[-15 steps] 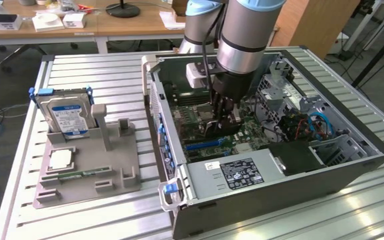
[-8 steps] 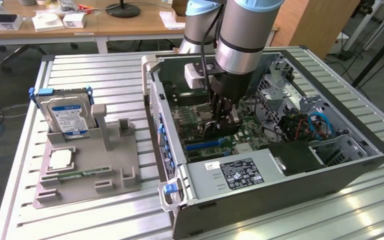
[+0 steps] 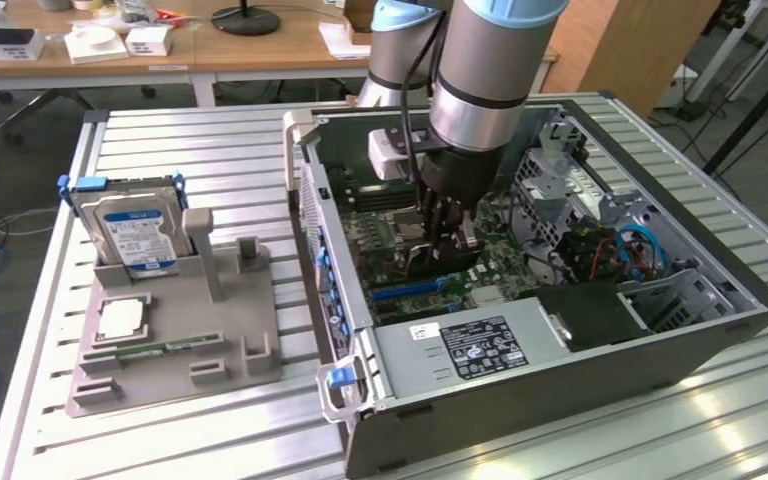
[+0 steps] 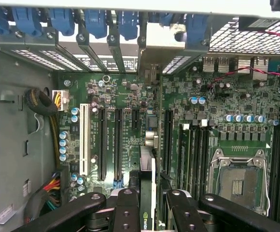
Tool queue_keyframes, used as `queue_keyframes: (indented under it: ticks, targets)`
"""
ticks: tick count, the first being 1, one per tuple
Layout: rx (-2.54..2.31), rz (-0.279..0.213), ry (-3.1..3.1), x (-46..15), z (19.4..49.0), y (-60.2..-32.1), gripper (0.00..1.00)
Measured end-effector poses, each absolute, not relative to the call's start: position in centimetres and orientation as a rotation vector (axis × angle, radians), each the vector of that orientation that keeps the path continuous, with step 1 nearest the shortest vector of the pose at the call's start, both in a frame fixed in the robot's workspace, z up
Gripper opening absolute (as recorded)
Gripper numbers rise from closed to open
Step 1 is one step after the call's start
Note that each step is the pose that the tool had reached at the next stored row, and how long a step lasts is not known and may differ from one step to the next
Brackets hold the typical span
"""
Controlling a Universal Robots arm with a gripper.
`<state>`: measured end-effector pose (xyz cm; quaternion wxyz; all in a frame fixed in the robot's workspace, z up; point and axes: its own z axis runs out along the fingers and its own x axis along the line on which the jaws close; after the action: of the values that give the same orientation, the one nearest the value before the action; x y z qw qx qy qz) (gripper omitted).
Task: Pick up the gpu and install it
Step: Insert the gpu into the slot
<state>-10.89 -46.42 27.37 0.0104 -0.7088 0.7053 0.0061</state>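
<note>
My gripper reaches down into the open computer case and is shut on the gpu, a dark slim card hanging just above the motherboard. In the wrist view the gpu runs edge-on between the black fingers, with a green logo near the grip. Its far end points at the rear bracket openings. The card sits over the board next to the long black expansion slots; I cannot tell whether it touches one.
A grey parts holder on the exterior view's left carries a hard drive, a memory stick and a processor chip. Inside the case are the power supply, blue cables and the processor socket.
</note>
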Motion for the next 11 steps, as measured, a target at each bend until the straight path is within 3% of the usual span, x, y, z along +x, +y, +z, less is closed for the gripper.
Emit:
queue_keyframes:
  ticks: [11]
  targets:
    - [-2.212, 0.019, 2.201, -11.18, 27.3, -46.39, 0.26]
